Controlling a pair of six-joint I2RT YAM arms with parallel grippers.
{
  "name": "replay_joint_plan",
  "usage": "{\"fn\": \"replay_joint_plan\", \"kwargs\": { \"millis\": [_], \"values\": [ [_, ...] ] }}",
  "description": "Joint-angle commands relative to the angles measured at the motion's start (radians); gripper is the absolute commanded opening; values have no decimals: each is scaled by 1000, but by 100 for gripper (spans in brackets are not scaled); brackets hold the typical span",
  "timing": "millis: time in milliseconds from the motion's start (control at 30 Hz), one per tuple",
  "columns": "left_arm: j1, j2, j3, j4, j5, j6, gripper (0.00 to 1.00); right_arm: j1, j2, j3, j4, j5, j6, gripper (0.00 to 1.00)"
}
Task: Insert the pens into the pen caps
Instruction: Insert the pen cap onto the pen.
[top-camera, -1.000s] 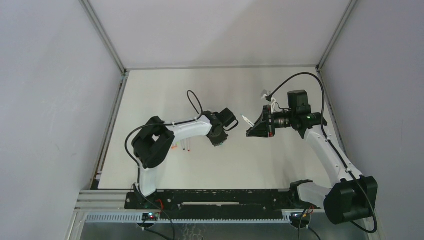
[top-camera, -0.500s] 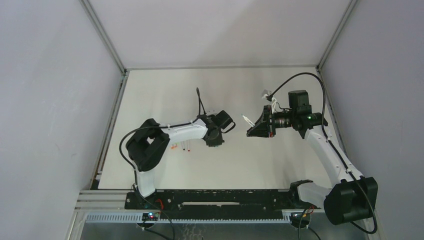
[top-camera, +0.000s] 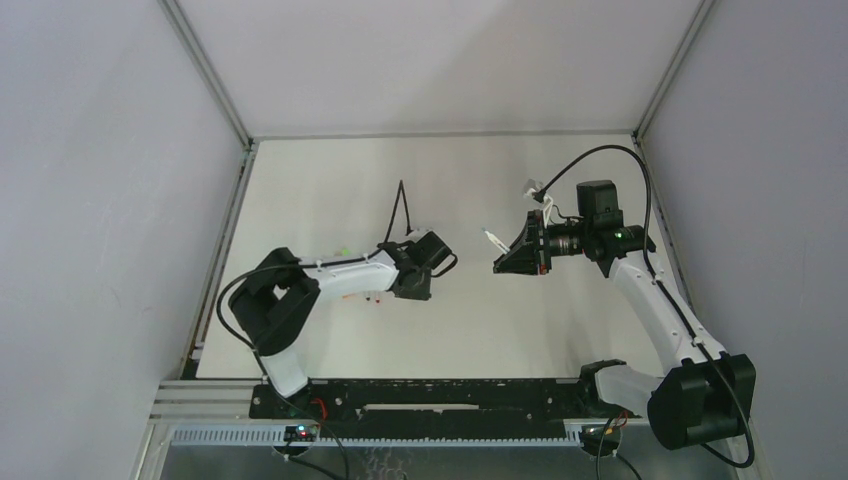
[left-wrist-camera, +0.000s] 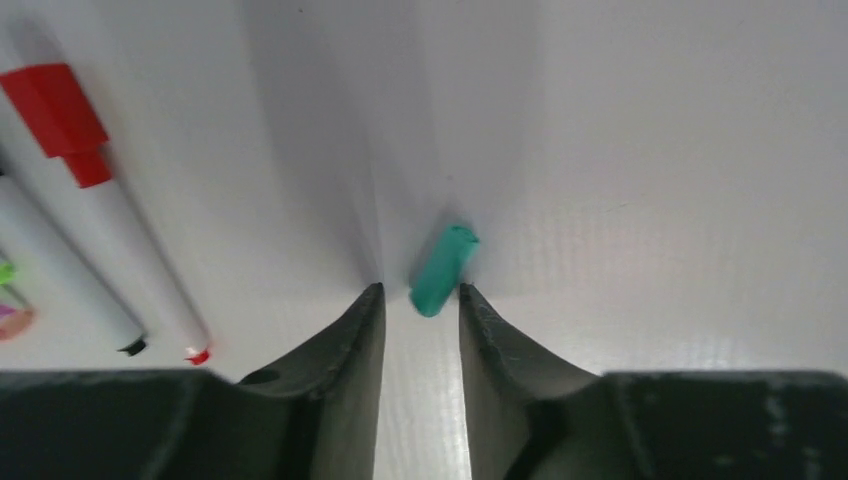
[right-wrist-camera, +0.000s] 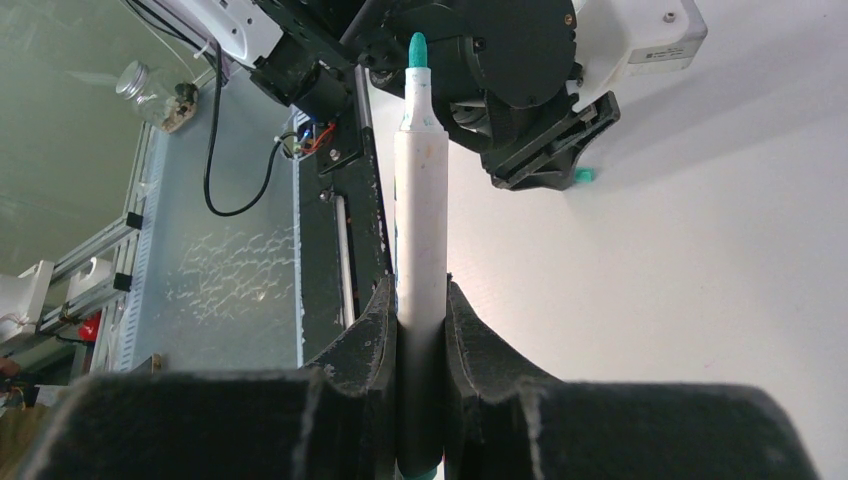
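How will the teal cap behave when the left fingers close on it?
The teal cap is a short smooth cylinder lying on its side, so it may roll or squirt away. It sits skewed to the left fingers, so likely twists on contact.

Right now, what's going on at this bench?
The right gripper holds an uncapped teal-tipped pen off the table, tip pointing toward the left arm. The left gripper is down at the table, jaws slightly open around one end of a loose teal cap, apparently not clamped yet. Other pens lie beside it.
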Motion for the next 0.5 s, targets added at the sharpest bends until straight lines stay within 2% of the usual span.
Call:
{"fn": "replay_joint_plan", "kwargs": {
  "millis": [0,233,467],
  "values": [
    [6,-29,-37,-84,-79,122,41,-9,-8,32,11,-27,-3,0],
    [6,-166,-34,-61,-56,181,51,-14,-11,32,11,-30,-3,0],
    [3,-375,-96,141,55,423,55,-27,-16,32,6,-31,-11,0]
  ]
}}
